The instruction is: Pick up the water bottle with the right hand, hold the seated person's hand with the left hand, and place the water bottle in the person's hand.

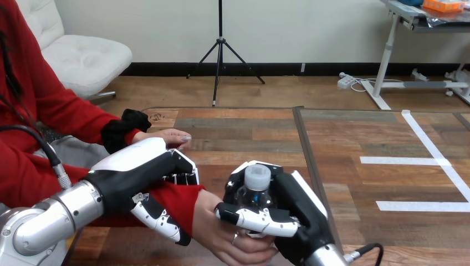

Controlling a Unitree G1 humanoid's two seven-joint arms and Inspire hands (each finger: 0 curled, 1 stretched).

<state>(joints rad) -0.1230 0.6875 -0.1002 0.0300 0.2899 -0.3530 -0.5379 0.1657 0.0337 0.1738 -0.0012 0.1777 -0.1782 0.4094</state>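
Overall light: bright, soft and even, coming from above.
White-shelled black left hand (133, 166): a pale sheen along its top, with no hard glare.
Silver left forearm (52, 219): broad highlights on the upper curve, darker underneath.
Clear plastic water bottle (256, 188): small glints inside the black-and-white right hand (302, 208).
Brown wooden plank table (244, 138): evenly lit beyond both hands.

**Head cam: forward and down over table**

I look from the robot's head, forward and down across the wooden table (249, 133). Close framing: left hand (138, 172) sits lower left, right hand (305, 208) at the bottom edge, the person's hand (221, 230) between them, near the lens.
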